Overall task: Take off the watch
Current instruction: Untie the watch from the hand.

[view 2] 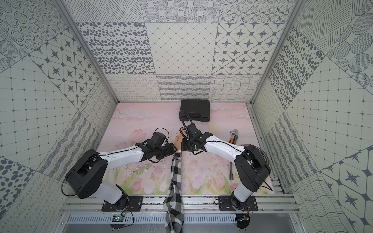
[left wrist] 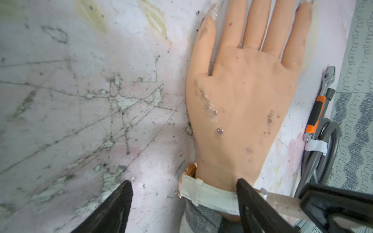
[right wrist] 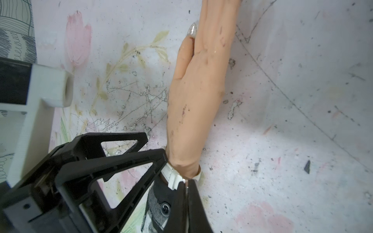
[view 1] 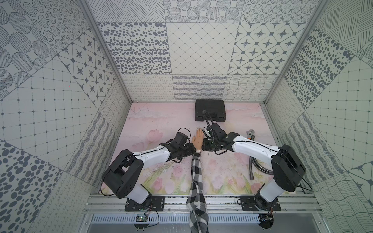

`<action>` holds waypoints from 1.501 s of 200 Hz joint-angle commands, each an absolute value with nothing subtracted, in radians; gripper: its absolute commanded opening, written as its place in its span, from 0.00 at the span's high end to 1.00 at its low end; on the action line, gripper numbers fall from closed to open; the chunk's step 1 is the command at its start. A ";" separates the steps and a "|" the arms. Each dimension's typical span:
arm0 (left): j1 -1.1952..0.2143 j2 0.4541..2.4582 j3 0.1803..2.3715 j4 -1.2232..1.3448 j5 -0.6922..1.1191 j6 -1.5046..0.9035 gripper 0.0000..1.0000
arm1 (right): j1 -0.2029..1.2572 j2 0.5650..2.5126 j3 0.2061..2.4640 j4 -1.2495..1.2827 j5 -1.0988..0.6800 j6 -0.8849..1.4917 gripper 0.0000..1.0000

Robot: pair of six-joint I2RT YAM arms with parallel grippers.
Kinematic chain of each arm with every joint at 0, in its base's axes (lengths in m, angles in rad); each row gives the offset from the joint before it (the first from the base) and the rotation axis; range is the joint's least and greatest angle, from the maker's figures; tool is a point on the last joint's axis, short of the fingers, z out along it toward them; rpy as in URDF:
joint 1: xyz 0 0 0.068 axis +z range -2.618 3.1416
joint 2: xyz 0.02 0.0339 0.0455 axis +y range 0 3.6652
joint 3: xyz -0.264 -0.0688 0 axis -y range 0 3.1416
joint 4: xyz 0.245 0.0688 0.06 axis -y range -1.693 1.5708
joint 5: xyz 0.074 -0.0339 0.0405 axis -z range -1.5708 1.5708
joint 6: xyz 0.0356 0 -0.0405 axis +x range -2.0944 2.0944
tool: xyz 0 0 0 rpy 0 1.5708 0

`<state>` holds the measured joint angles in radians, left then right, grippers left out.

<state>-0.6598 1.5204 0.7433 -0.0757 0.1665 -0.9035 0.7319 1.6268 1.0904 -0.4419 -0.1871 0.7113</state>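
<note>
**Top views:** in both top views you've got the mannequin hand (view 1: 198,139) (view 2: 178,141) flat on the pink surface (view 1: 161,121), fingers toward the far wall. The plaid sleeve (view 1: 196,181) runs back to the near edge. The watch (view 1: 198,150) is on the wrist, btwn the two end effectors. The L end effector (view 1: 191,150) & R end effector (view 1: 202,149) close in from opposite sides; their jaws are too small to read here. A black case (view 1: 210,111) sits by the far wall. The wrench (view 1: 250,134) + hose (view 1: 254,167) are on the R side, well apart from the hand.

**L wrist:** your L end effector (left wrist: 183,181) is wide. One finger (left wrist: 121,201) is over bare surface beside the watch's rose-gold body; the other lies across the white strap. The watch (left wrist: 210,196) wraps the wrist just above the cuff. Its strap tail runs out to the R end effector (left wrist: 304,201).

**R wrist:** your R end effector (right wrist: 186,182) is pinched tight on the watch (right wrist: 171,175) strap at the wrist. The L end effector (right wrist: 155,147) has its fingers apart, w/ one tip touching the strap.
</note>
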 commanded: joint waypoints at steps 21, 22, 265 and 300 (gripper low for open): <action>-0.657 1.473 0.708 -0.143 0.147 -0.876 0.17 | 0.713 1.621 1.092 -0.330 -0.275 0.758 1.00; -0.657 1.470 0.707 -0.142 0.147 -0.876 0.17 | 0.714 1.621 1.091 -0.329 -0.276 0.758 1.00; -0.697 1.498 0.721 0.011 0.230 -0.895 0.16 | 0.712 1.685 1.060 -0.284 -0.300 0.785 1.00; -0.699 1.525 0.715 -0.039 0.183 -0.902 0.20 | 0.712 1.681 1.060 -0.285 -0.299 0.786 1.00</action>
<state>-0.6937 1.5017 0.7113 -0.0105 0.2234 -0.9047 0.7158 1.6691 1.0710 -0.3248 -0.2928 0.7788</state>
